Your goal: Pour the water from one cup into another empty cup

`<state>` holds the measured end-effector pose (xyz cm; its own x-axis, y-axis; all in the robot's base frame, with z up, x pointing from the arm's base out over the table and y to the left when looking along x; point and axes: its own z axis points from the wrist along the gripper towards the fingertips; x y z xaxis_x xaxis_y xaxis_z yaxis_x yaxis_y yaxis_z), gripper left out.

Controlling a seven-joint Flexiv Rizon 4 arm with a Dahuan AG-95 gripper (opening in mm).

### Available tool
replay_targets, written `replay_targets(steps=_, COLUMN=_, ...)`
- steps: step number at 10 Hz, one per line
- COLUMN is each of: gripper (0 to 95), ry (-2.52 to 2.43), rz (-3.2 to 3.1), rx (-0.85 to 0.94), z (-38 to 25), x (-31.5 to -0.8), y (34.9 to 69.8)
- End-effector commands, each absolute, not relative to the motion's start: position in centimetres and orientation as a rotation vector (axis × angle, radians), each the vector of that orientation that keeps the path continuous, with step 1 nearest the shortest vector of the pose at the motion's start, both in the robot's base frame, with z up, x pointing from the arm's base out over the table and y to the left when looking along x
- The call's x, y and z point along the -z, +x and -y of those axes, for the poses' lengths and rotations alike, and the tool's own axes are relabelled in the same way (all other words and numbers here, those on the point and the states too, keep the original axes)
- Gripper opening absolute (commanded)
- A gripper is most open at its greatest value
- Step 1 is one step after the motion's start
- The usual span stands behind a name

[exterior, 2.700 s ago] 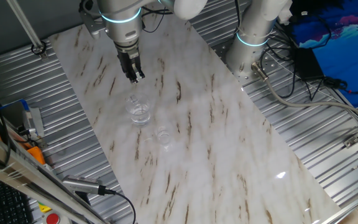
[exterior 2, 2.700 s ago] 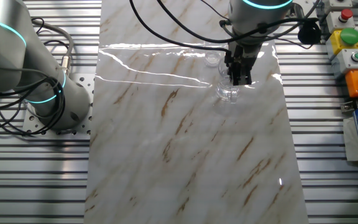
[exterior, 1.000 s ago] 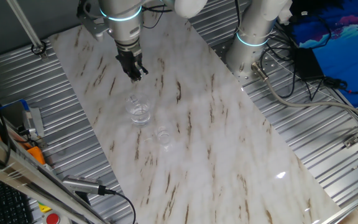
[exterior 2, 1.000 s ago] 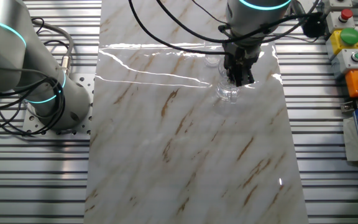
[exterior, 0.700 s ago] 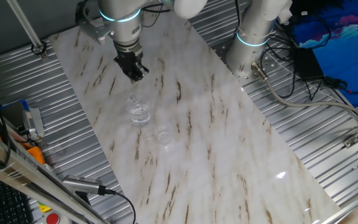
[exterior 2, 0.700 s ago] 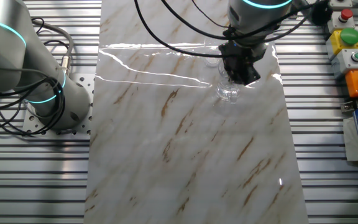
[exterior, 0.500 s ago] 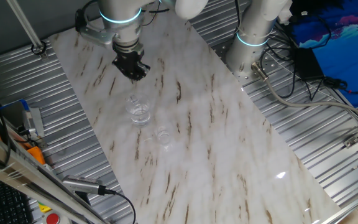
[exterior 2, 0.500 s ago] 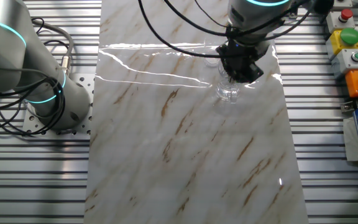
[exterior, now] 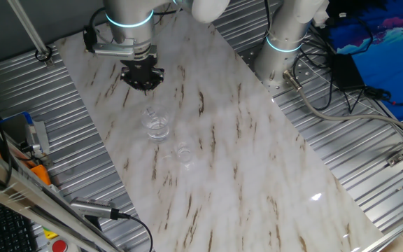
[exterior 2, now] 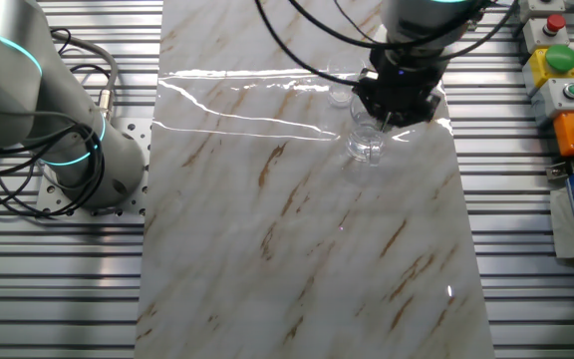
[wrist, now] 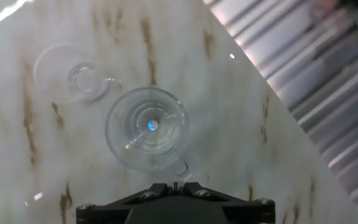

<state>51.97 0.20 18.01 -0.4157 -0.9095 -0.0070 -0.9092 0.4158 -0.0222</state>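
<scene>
Pincer [exterior: 143, 85] has turned above larger tumbler [wrist: 146, 127], spread unclear, smaller cup [wrist: 84, 79] just beside, marble table [exterior: 257, 168]

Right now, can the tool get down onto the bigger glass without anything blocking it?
Probably yes. The tool hangs above the larger tumbler, which stands upright on the marble table with nothing over it. The smaller cup stands beside it, apart. The hand view shows the tumbler just ahead of the tool.

A marble-patterned tabletop [exterior: 243, 161] lies on ribbed metal decking [exterior: 369, 140], with glare streaking its far end.
</scene>
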Motion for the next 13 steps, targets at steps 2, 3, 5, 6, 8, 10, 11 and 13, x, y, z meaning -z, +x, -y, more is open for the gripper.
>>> replay_targets(steps=2, gripper=76.0, ry=-1.813, rz=-2.535, rx=-0.002, z=-1.3, x=-18.1, y=53.5)
replay_targets(steps=3, gripper=76.0, ry=-1.822, rz=-2.527, rx=-0.008, z=-1.5, x=-18.0, y=53.5)
replay_targets(steps=5, gripper=95.0, ry=-1.851, rz=-2.505, rx=-0.010, z=-1.9, x=-17.9, y=53.6)
replay_targets(steps=6, gripper=95.0, ry=-1.878, rz=-2.488, rx=-0.007, z=-2.2, x=-17.8, y=53.6)
replay_targets(steps=8, gripper=95.0, ry=-1.908, rz=-2.474, rx=-0.001, z=-2.9, x=-17.9, y=53.3)
replay_targets(steps=10, gripper=95.0, ry=-1.896, rz=-2.495, rx=0.020, z=-4.4, x=-18.0, y=52.2)
replay_targets(steps=11, gripper=95.0, ry=-1.895, rz=-2.497, rx=0.030, z=-4.9, x=-17.8, y=51.7)
replay_targets(steps=13, gripper=95.0, ry=-1.881, rz=-2.498, rx=0.022, z=-4.9, x=-17.7, y=51.6)
